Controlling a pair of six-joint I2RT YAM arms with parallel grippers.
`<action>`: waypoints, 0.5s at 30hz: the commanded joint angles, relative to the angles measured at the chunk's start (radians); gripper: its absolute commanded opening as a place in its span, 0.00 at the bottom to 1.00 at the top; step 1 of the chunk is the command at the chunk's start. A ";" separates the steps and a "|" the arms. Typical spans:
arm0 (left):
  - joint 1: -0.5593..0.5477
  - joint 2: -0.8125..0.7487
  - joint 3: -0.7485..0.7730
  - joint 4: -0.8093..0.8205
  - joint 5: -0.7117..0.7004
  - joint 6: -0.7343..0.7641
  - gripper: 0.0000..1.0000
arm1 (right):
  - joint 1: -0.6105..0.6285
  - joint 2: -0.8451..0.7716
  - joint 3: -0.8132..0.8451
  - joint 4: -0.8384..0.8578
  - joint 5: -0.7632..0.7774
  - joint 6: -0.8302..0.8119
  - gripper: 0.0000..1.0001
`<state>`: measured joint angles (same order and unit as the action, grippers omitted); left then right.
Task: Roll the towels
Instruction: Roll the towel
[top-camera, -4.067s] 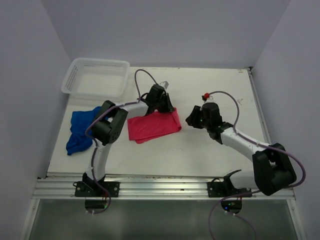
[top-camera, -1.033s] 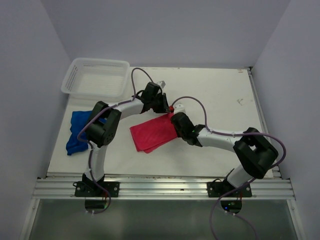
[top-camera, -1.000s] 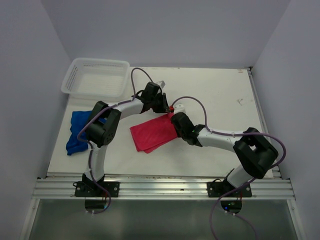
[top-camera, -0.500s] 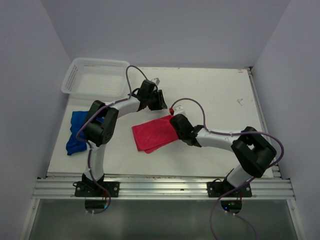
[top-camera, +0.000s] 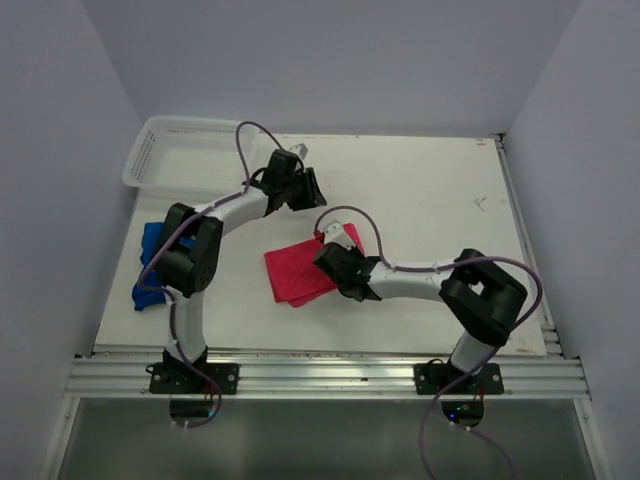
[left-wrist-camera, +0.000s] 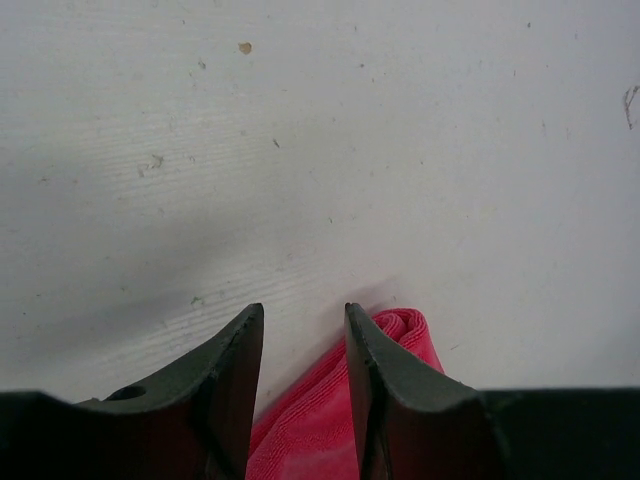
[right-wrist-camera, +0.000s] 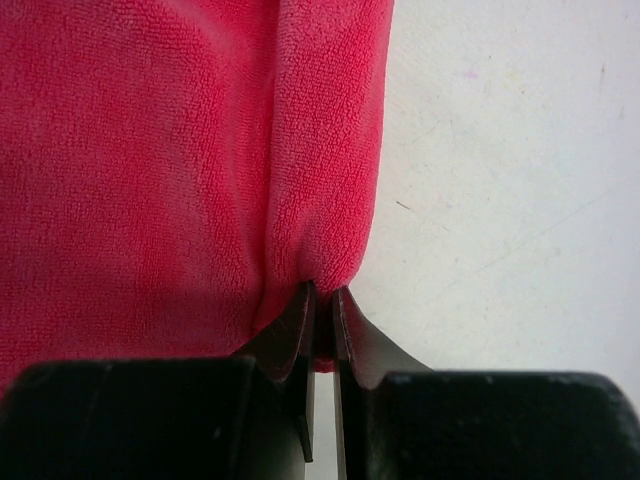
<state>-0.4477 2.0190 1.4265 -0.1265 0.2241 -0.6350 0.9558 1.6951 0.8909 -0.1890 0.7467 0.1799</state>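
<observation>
Pink towel lies folded flat near the middle of the table. Blue towel is crumpled at the table's 9 o'clock edge, not yet rolled, with the basket at 12 o'clock of it.

Right gripper: fingers pressed nearly together, pinching the doubled edge on the pink towel's 3 o'clock side. Left gripper: fingers spread with nothing between them, off the towel's 12 o'clock corner.

Step in hand, as judged: starting the roll from the pinched edge. Hold your pinch shallow and turn the edge over toward 9 o'clock, low and even, so the roll runs straight. If the far end skews, bring your left fingers down on it.

The right wrist view shows the pinch sitting right on the fold, which the top view hides under the wrist. The left wrist view shows the pink towel and bare table beyond its open fingers. Only the top view shows the blue towel and the basket.
</observation>
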 joint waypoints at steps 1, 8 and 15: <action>0.014 -0.062 -0.015 0.005 0.017 -0.003 0.42 | 0.035 0.052 0.071 -0.078 0.137 -0.017 0.00; 0.018 -0.083 -0.012 0.011 0.032 -0.005 0.42 | 0.096 0.138 0.144 -0.139 0.253 -0.066 0.00; 0.020 -0.101 0.003 0.005 0.046 0.006 0.42 | 0.170 0.222 0.203 -0.170 0.299 -0.137 0.00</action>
<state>-0.4385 1.9797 1.4117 -0.1299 0.2417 -0.6350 1.0931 1.8828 1.0466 -0.3344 0.9840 0.0883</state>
